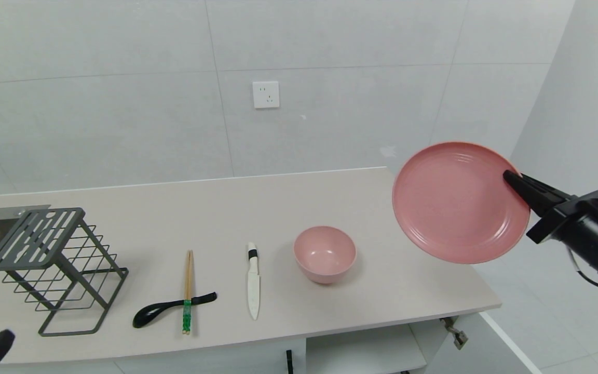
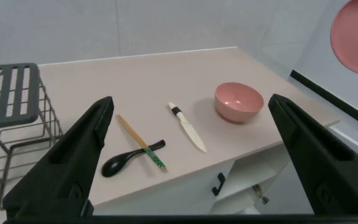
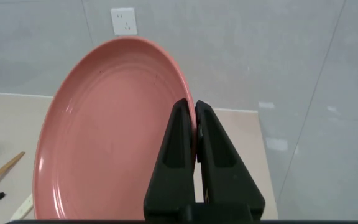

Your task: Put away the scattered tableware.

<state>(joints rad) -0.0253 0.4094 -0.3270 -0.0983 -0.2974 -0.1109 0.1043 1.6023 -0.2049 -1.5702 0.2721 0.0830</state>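
One round pink plate (image 1: 454,202) aloft | right jaws pinched on its rim | left jaws wide, empty | looks light, slick

1. A back wall (image 1: 122,104) of large pale grey tiles with thin joints runs across the scene. A white wall socket (image 1: 266,94) sits on it near the middle.
2. A second pale grey wall (image 1: 579,78) meets it at a corner on the right.
3. A long beige worktop (image 1: 216,208) stands against the back wall, its front right corner rounded.
4. Beneath it are white cabinets (image 1: 361,353) with an open compartment and a metal hinge (image 1: 454,332).
5. The floor (image 1: 553,322) to the right is pale grey tile.
6. The light is soft and even.
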